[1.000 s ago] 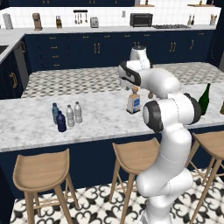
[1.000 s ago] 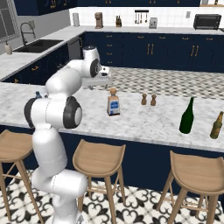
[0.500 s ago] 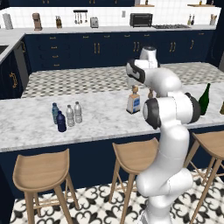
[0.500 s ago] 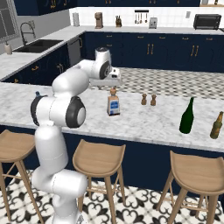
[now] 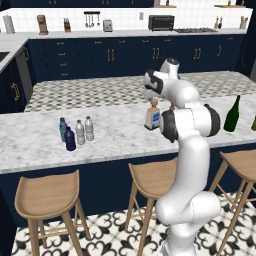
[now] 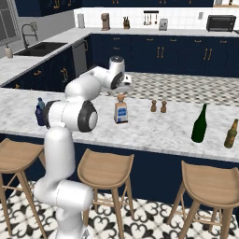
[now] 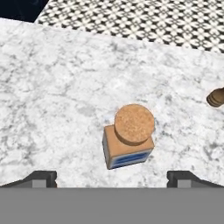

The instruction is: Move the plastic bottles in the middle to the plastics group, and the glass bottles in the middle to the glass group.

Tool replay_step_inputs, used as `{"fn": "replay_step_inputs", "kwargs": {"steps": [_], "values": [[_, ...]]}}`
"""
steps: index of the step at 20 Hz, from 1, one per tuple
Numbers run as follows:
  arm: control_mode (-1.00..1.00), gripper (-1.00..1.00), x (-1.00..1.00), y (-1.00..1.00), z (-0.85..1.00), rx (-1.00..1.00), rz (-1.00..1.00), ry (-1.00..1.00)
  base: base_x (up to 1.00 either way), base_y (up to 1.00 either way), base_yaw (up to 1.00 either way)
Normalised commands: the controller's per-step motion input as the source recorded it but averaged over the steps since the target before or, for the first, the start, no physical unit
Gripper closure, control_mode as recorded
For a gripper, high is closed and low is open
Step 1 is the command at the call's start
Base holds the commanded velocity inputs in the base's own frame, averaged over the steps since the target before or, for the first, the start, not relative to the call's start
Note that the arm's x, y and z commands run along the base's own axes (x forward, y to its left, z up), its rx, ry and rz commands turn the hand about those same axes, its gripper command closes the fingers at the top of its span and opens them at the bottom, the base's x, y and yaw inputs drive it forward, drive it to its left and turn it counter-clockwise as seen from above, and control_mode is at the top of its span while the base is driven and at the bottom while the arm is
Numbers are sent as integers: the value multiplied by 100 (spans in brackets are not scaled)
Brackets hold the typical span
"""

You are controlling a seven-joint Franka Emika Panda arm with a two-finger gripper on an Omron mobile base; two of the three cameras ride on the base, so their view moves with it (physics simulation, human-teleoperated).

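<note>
The gripper (image 7: 112, 177) hangs above the glass bottle (image 5: 152, 114), and its two dark fingertips (image 7: 40, 178) stand wide apart with nothing between them, so it is released. From the hand view the brown cork stopper (image 7: 134, 124) of the bottle lies between the tips and a little ahead of them, not touching them. The bottle stands upright on the marble island counter (image 5: 115, 135), near the middle of its length and about midway across its width. The two clear plastic bottles (image 5: 84, 130) stand toward the left end of the counter, just beside the pale-blue bottle (image 5: 63, 128) and the dark navy bottle (image 5: 70, 139). The tall green wine bottle (image 6: 200, 124) stands toward the right end, well apart from the glass bottle, with a brown beer bottle (image 6: 230, 134) near it. Two small brown shakers (image 6: 158, 106) stand close to the far edge.
</note>
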Motion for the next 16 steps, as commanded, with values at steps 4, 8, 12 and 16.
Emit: {"fn": "replay_step_inputs", "kwargs": {"steps": [4, 8, 12, 16], "values": [[-100, -100, 0, -26, 6, -2, 0, 7, 0, 0, 0], [-100, -100, 27, -3, -5, -2, 0, 13, 0, 0, 0], [-100, -100, 21, 7, -5, -2, 0, 20, 0, 0, 0], [-100, -100, 20, 5, 0, -3, 0, 22, 0, 0, 0]]}}
